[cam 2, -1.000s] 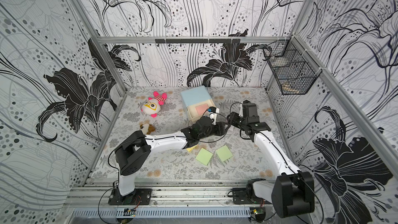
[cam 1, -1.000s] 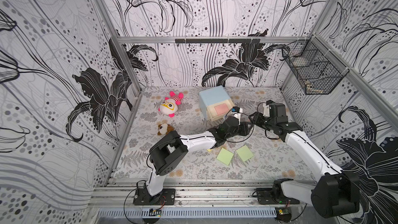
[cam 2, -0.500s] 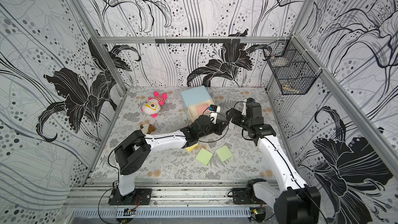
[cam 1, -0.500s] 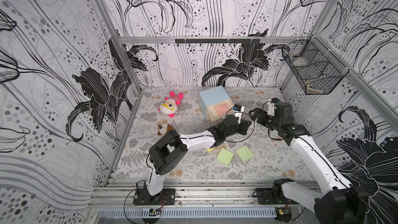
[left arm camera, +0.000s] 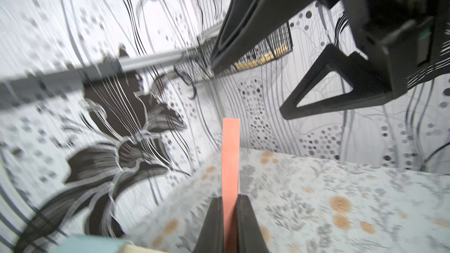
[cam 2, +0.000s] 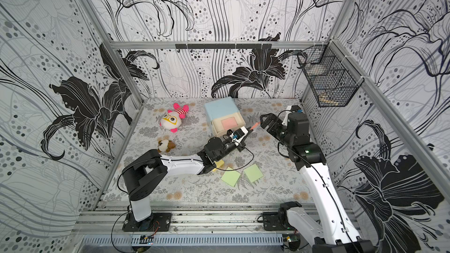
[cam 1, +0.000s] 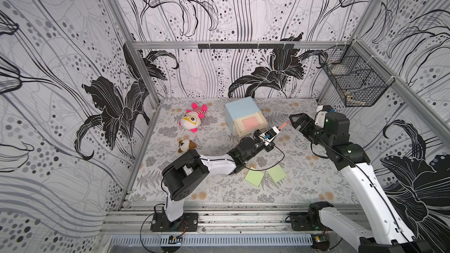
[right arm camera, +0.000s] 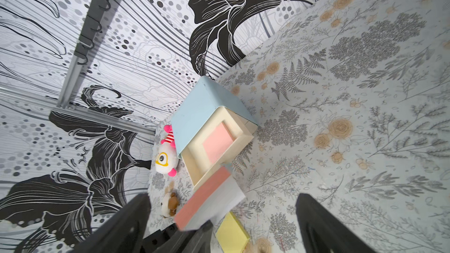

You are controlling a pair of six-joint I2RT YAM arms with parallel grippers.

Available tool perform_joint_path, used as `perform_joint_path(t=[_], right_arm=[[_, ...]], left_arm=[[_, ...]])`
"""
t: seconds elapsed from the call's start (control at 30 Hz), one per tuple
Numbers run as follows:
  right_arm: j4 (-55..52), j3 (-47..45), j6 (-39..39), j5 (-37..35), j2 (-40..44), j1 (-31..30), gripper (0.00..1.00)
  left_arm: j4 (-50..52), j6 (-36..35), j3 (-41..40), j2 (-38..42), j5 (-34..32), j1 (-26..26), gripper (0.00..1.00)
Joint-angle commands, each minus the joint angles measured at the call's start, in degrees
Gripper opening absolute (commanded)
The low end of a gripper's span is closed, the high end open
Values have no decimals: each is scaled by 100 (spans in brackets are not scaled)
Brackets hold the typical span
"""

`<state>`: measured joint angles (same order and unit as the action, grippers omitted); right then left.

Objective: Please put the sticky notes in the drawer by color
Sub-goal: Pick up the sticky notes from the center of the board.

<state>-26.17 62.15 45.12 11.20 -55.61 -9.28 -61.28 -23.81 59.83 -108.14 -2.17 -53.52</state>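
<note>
Left fingers (left arm camera: 211, 227) clamp a pink note (left arm camera: 230, 156); right fingers (right arm camera: 121, 227) stand spread, empty. The right wrist view exposes the yellow pad (right arm camera: 231, 234), mostly hidden in both top views.

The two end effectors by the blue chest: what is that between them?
A pink sticky-note pad, pinched edge-on in the shut left end effector, pointing toward the open right end effector. The left wrist view shows it best.

Left arm (cam 1: 215, 164) reaches high and forward. Left gripper (cam 1: 279, 129): jaws closed on a pink sticky note (left arm camera: 230, 156). Right arm (cam 1: 360, 178) is raised, elbow bent. Right gripper (cam 1: 294, 121): jaws spread wide, facing the left gripper.
</note>
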Motion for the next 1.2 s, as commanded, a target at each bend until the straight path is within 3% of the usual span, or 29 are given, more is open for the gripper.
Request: perform_joint_path(t=[0.0,0.37,0.53,0.87,1.17], right_arm=[[8,128,508,471,119,36,99],[153,-97,1049,859,441,42,98],[464,-218,1284,1281,379,40,85],[752,-268,1293,1603,118,40,57],[778,-323,1159,1648,-44,40,42]], left_arm=[[-1893,-2053,-31,-296,-243,39,0],[-1920,-4506,265,-543,-761,60,0],[-1707,-5227,167,-424,-828,39,0],[-1490,-5624,69,-259,-784,-89,0],[-1365,-5663,98,-254,-819,-216,0]])
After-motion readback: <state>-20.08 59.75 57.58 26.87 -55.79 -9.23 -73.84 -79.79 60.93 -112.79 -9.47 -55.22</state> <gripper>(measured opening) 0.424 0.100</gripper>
